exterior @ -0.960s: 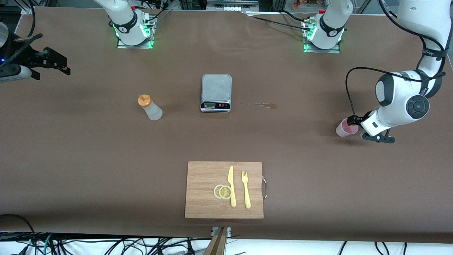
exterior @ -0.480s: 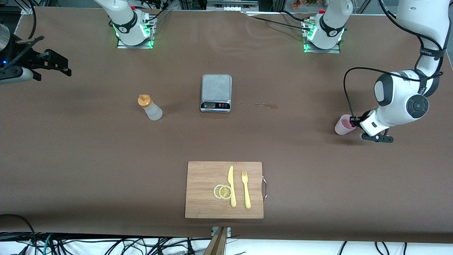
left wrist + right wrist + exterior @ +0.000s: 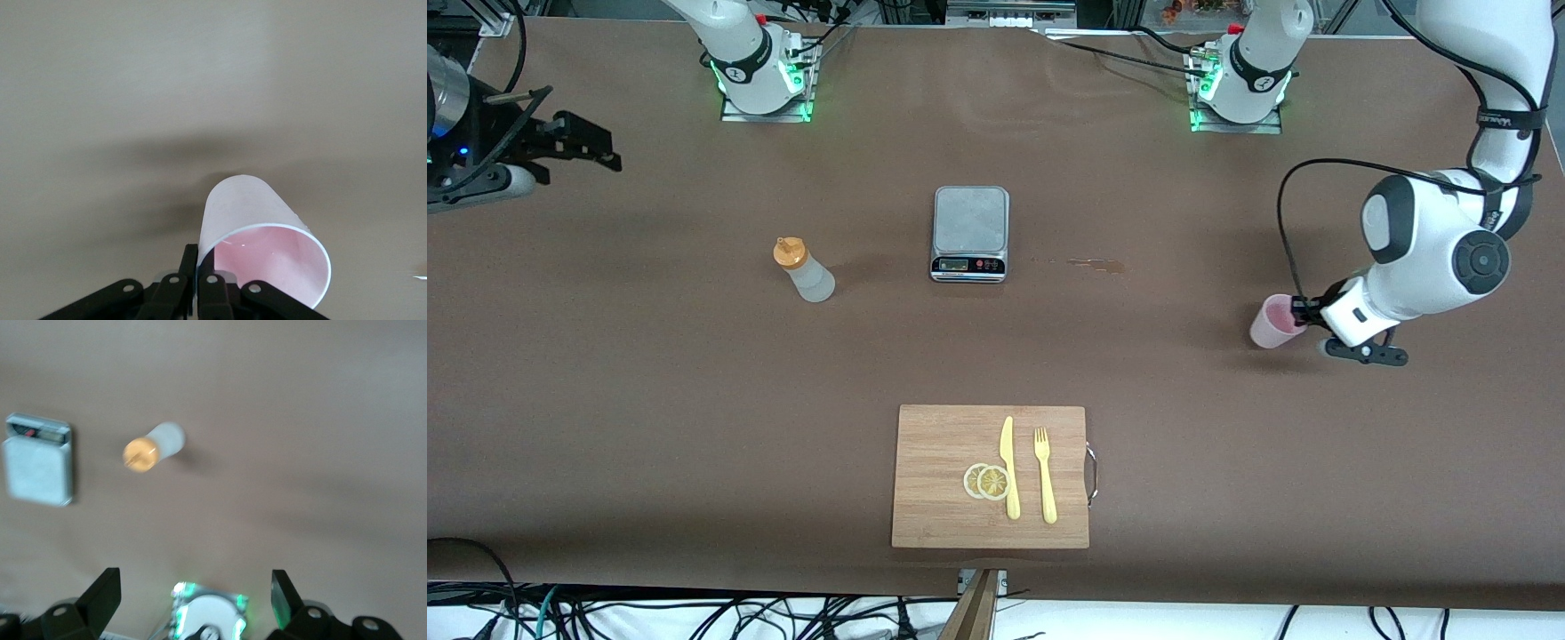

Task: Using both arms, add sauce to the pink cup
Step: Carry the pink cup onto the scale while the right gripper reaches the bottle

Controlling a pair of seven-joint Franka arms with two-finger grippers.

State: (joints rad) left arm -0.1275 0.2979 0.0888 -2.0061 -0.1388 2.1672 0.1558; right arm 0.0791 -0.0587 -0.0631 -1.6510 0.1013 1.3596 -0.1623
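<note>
The left gripper (image 3: 1303, 313) pinches the rim of the pink cup (image 3: 1269, 323) at the left arm's end of the table, while the right gripper (image 3: 574, 142), fingers spread wide, hangs up high away from the sauce (image 3: 805, 270), which stands beside the scale (image 3: 970, 233).

You are looking at a wide table (image 3: 694, 400) covered in plain brown material under even light. Take the kitchen scale (image 3: 970, 233) at mid-table as your landmark. Nearer the front camera than the scale, past the table's edge, you see a pale floor strewn with black cables (image 3: 720, 618).
</note>
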